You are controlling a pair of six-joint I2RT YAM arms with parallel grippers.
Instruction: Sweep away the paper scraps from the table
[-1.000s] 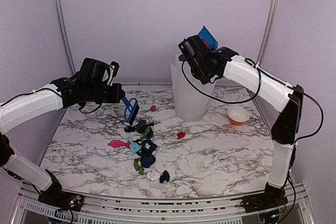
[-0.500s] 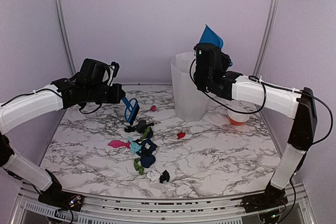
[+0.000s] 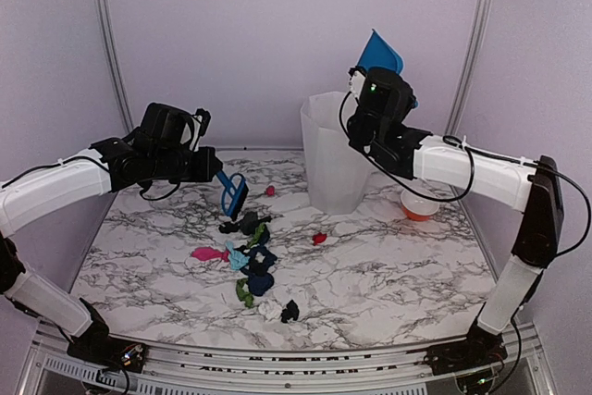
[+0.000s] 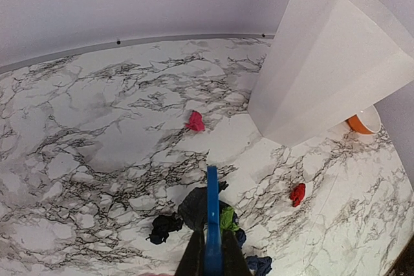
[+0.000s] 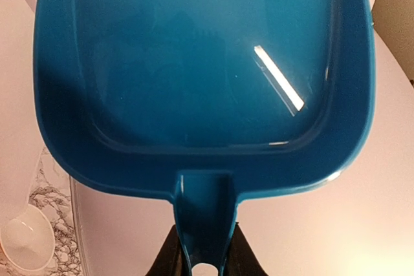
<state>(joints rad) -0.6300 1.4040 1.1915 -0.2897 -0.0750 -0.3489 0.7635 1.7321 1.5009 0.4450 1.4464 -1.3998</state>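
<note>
Top external: the empty dustpan (image 3: 379,51) is held high by the bin (image 3: 330,159) in the right gripper (image 5: 202,253). The brush (image 3: 230,193) is clamped in the left gripper (image 4: 208,260) above the paper scraps (image 3: 252,256), heaped on the table (image 3: 398,275). Next, likely: dustpan to be lowered beside heap.

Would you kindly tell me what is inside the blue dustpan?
The dustpan is empty in the right wrist view: only a light reflection on bare blue plastic. Its handle end is hidden in the right gripper.

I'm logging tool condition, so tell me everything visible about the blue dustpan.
The blue dustpan looks like glossy hard plastic: a shallow tray with raised rim and a short handle with a hole. It is empty. The right claw grips the handle, holding it aloft near the white bin, tray pointing up.
</note>
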